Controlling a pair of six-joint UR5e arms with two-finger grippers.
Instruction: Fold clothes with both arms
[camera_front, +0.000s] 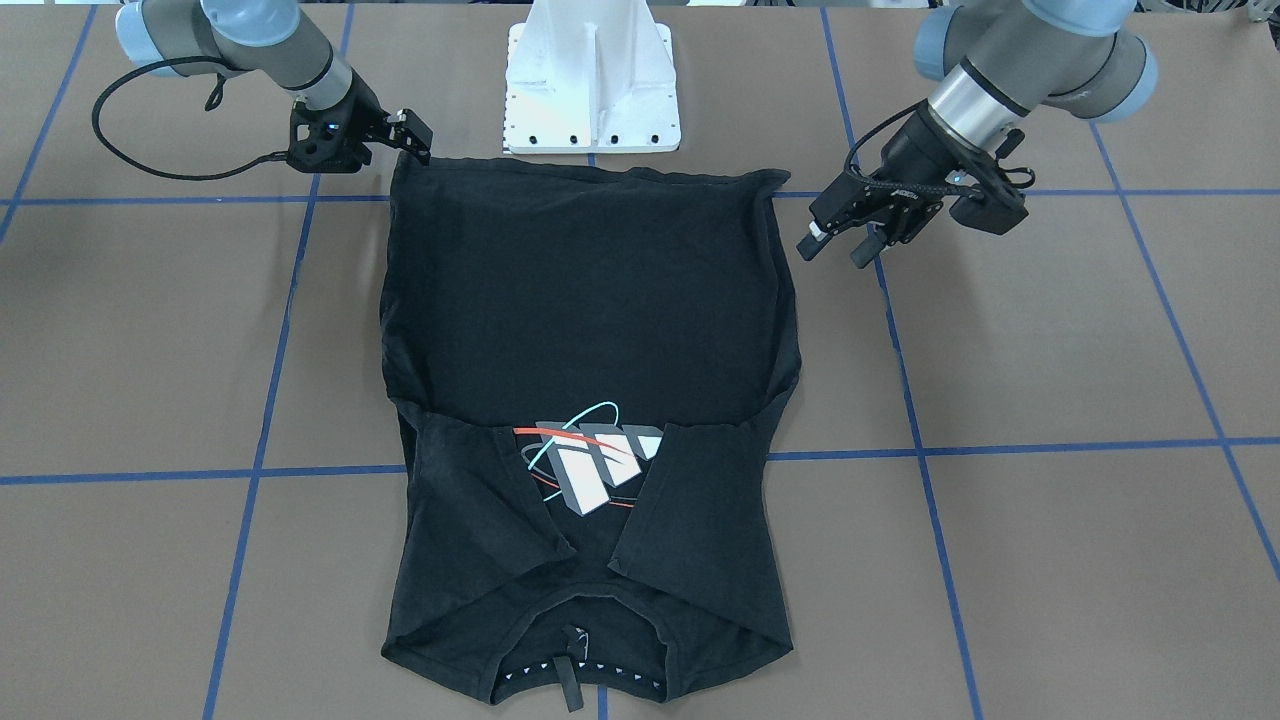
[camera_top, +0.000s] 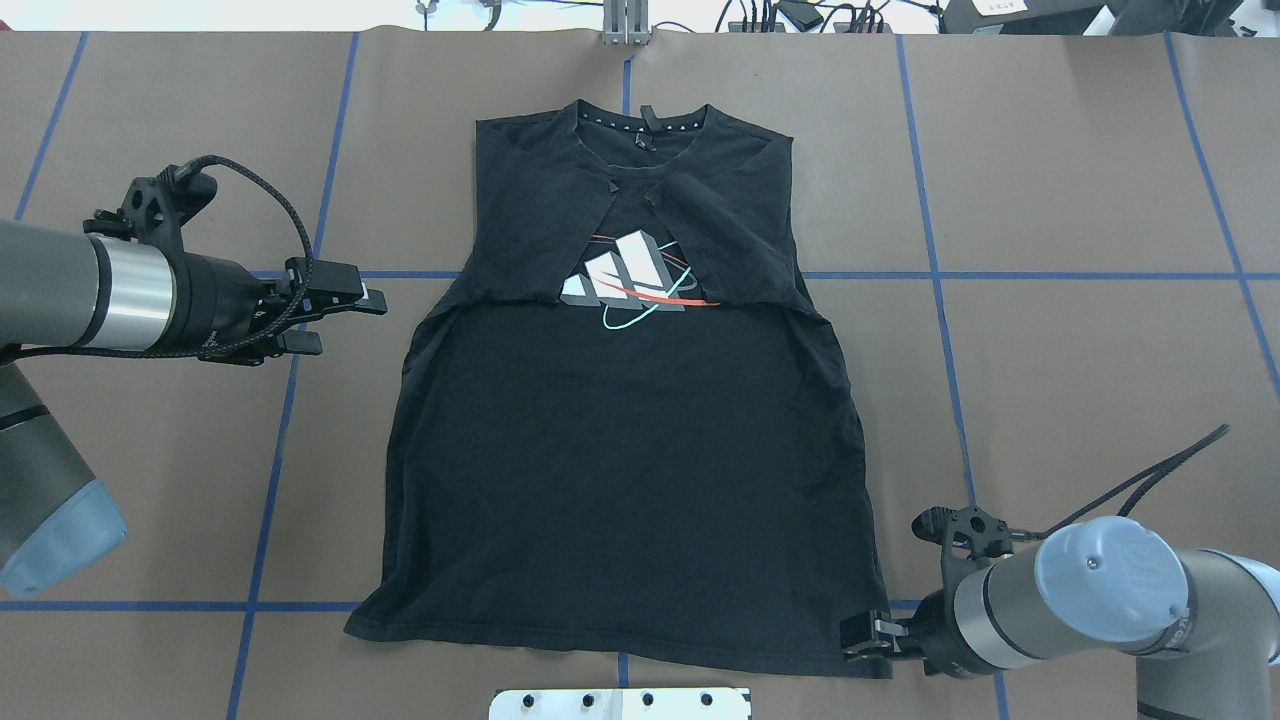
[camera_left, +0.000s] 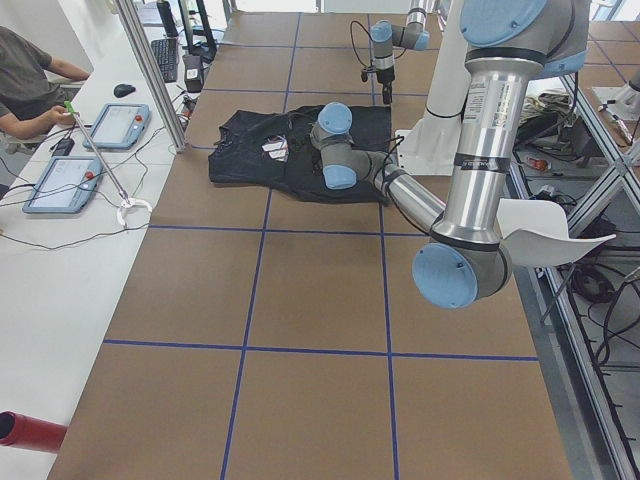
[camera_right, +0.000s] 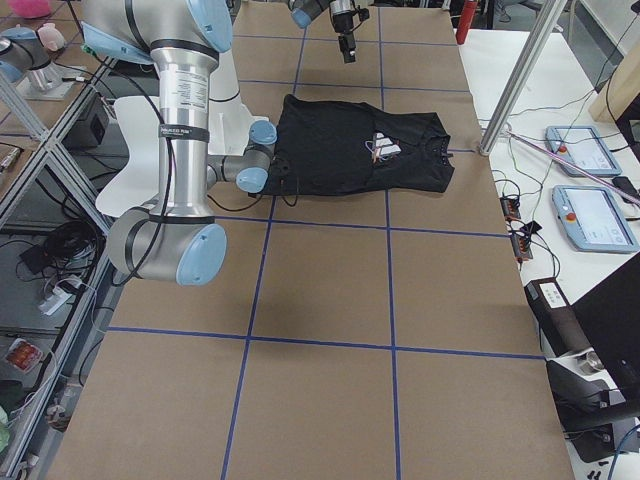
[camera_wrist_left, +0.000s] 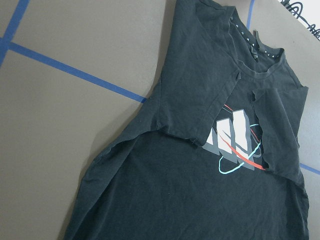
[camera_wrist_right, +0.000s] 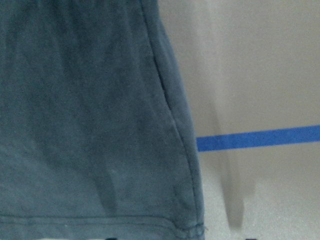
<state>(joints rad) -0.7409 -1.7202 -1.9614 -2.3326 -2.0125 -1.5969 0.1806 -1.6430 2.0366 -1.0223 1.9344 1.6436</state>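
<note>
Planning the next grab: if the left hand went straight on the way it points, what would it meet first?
Probably the shirt, at its side edge just below the folded-in sleeve. Only bare table lies between it and the left hand; height is unclear.

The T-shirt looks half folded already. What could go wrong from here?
1. The right end effector sits at the very corner of the hem of the T-shirt, so a grip there may catch little cloth and slip.
2. The left end effector is open and apart from the shirt; lifting one corner alone would likely skew the fold.
3. The tucked-in sleeves lie loose over the print; pulling the cloth could flip them open.
</note>
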